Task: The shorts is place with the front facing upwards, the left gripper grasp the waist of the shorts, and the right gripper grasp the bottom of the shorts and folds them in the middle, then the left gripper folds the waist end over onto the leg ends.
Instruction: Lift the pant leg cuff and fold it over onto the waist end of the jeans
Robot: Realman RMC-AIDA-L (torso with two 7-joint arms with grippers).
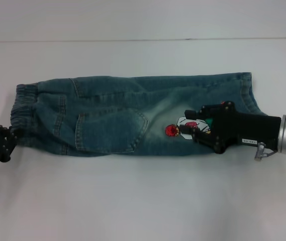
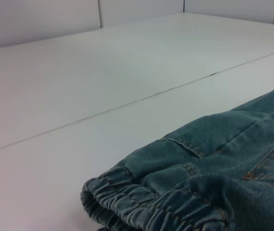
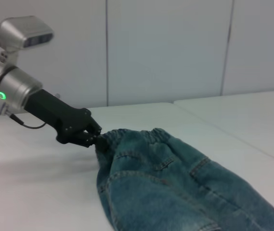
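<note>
Shorts (image 1: pixel 132 113) of blue denim lie flat on the white table (image 1: pixel 132 201), stretched across the head view, already doubled lengthwise so that one leg lies on the other. The waist (image 1: pixel 23 113), a gathered elastic band, points toward the robot's left; the leg ends (image 1: pixel 248 95) point toward its right. A back pocket (image 1: pixel 110 131) faces up near the middle, and a cartoon print (image 1: pixel 183 125) with a red ball shows just beside the right gripper.

The left gripper (image 1: pixel 9 142) sits at the near corner of the waist; in the right wrist view its fingers (image 3: pixel 94 137) pinch the ruffled band. The right gripper (image 1: pixel 195 125) hovers over the lower leg near the print, fingers still partly open and closing above the denim, not yet holding cloth.
</note>
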